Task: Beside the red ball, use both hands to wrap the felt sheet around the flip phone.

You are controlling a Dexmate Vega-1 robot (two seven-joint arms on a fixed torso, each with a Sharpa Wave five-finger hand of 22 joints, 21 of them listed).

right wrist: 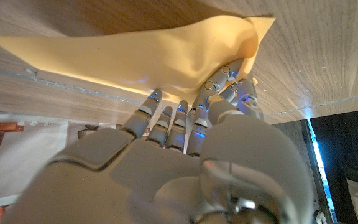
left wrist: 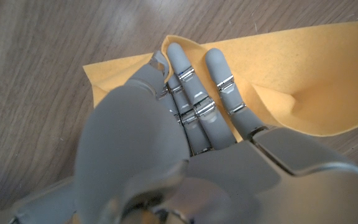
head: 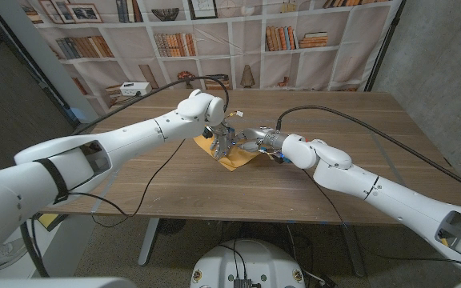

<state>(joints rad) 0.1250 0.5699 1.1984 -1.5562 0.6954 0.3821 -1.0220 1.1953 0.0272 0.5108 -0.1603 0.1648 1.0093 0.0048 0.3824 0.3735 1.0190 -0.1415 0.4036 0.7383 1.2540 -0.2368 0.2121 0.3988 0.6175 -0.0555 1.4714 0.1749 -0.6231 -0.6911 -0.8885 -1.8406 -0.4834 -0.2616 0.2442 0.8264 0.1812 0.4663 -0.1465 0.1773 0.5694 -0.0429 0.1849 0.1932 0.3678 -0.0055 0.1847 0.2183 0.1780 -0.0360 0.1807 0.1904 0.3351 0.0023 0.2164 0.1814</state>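
The yellow-orange felt sheet (head: 235, 159) lies on the wooden table (head: 334, 112) at its middle, rumpled. My left hand (head: 219, 137) reaches down onto its far-left part. In the left wrist view its fingers (left wrist: 194, 87) lie along the felt sheet (left wrist: 303, 74), and the thumb and a finger pinch a curled-up edge. My right hand (head: 259, 142) meets the sheet from the right. In the right wrist view its fingertips (right wrist: 225, 78) touch a raised part of the felt sheet (right wrist: 135, 53). The flip phone is hidden, likely under felt and hands.
Black cables (head: 350, 120) run over the table behind both arms. A printed bookshelf backdrop (head: 214, 40) hangs behind the table, with a small white box (head: 134, 89) at the far-left edge. Bare wood (head: 214, 196) lies in front of the felt.
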